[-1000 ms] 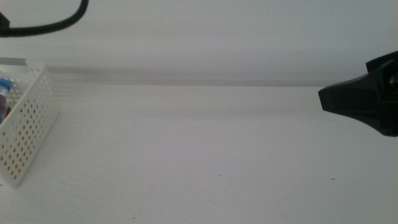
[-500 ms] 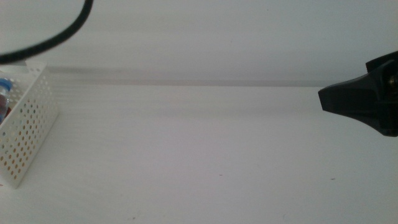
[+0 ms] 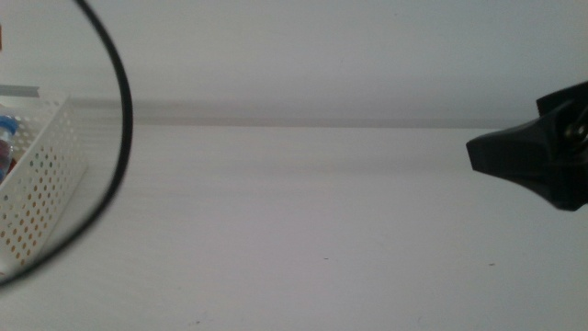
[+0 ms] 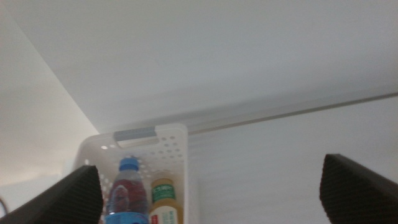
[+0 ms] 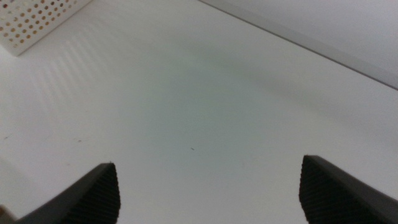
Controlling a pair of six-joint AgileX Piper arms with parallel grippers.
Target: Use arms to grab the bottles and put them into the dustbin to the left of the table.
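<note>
The right gripper hangs above the table, and its two dark jaws stand wide apart with nothing between them, only bare white surface with a few very small dark specks. One perforated corner of the dustbin shows well apart from the jaws, standing on the table near its far left part. The far edge of the table runs as a pale strip behind, and a plain light wall rises beyond it.
</note>
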